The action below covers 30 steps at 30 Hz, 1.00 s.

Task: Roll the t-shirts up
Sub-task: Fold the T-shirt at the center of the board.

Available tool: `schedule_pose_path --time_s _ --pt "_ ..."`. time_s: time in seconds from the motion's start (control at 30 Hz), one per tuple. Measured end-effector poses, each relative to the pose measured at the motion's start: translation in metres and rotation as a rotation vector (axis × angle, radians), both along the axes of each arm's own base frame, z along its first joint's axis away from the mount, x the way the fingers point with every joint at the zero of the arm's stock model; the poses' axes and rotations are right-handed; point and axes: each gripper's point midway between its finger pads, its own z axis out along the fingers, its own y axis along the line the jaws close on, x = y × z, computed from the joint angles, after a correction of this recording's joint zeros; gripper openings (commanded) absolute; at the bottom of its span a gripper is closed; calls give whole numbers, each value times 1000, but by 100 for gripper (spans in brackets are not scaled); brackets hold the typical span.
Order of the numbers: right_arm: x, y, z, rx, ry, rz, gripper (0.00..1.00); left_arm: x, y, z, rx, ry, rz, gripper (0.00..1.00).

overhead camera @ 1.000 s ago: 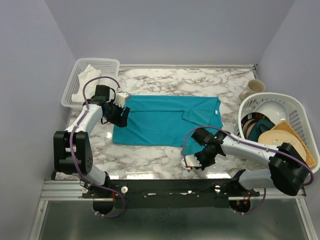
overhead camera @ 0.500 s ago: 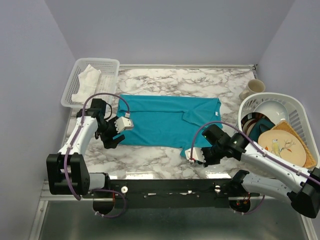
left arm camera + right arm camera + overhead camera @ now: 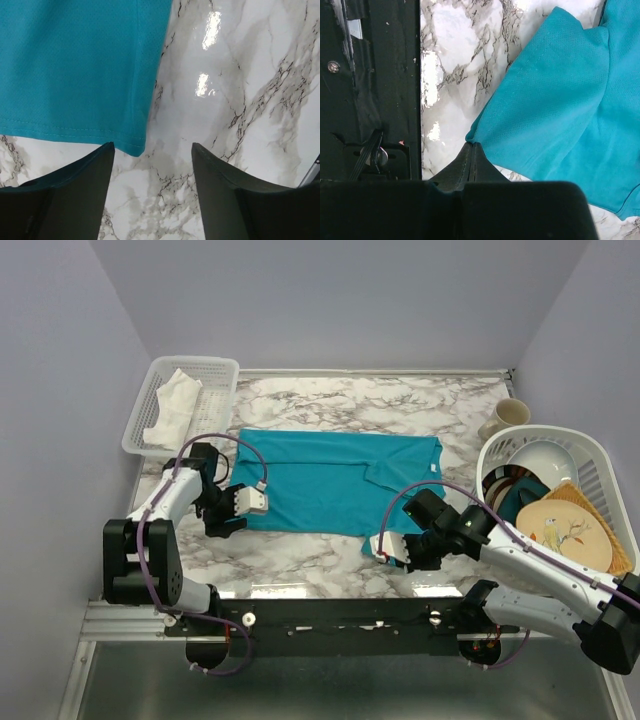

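Observation:
A teal-blue t-shirt (image 3: 330, 480) lies spread flat on the marble table. My left gripper (image 3: 230, 523) is open at the shirt's near left corner. In the left wrist view that corner (image 3: 136, 148) lies just beyond the gap between the fingers of the left gripper (image 3: 151, 147), which holds nothing. My right gripper (image 3: 378, 543) is at the shirt's near right edge. In the right wrist view the right gripper (image 3: 471, 145) has its fingers pressed together, with the tip of a shirt corner (image 3: 485, 131) pinched at their point.
A white basket (image 3: 215, 365) with a white cloth (image 3: 172, 405) stands at the back left. A cream mug (image 3: 505, 417) and a white dish basket (image 3: 600, 465) with a dark-teal dish (image 3: 512, 505) and plates stand at the right. A black rail (image 3: 330, 615) lines the near edge.
My left gripper moved from the shirt's far left edge down to its near left corner. My right gripper rose a little and stayed at the shirt's near right corner.

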Motion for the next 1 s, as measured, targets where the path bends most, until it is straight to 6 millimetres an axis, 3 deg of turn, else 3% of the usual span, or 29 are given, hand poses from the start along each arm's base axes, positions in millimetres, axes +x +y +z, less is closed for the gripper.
schedule_pose_path --time_s 0.3,0.4,0.43,0.5,0.77,1.0 --pt "1 -3 -1 -16 -3 -14 1 2 9 -27 50 -8 -12 50" --pt "1 -4 -1 -20 -4 -17 0 6 9 -31 61 -43 -15 32" --pt "1 -4 -1 -22 -4 -20 0 7 10 -32 64 -50 -17 17" --pt "0 -6 -3 -27 1 -27 0 6 9 -32 70 -64 -15 0" --pt "9 -18 -2 -49 7 -165 0 8 10 -28 82 -63 -12 0" --pt "63 -29 32 -9 -70 -402 0 27 8 -7 70 -33 28 0"
